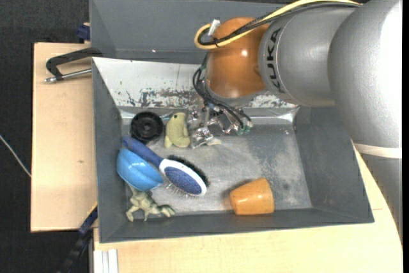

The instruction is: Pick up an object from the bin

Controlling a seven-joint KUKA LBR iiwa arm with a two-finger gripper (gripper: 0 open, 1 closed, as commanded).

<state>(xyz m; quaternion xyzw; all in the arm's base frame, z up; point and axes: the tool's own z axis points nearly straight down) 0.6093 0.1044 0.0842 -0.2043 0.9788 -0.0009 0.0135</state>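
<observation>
My gripper (203, 132) is low near the back of the bin, under the arm's orange cover, its metal tips just above the floor. A pale yellow-green rubbery lump (177, 131) lies right beside it on the left, close to touching. Further left sits a black round knob (147, 126). In front of the gripper lies a blue-and-white oval brush (183, 178) with dark bristles at its edge.
A blue scoop-shaped piece (137, 167) lies at the left wall, a small olive toy figure (146, 206) in the front left corner, and an orange cup (253, 197) on its side at the front. The arm covers the bin's back right.
</observation>
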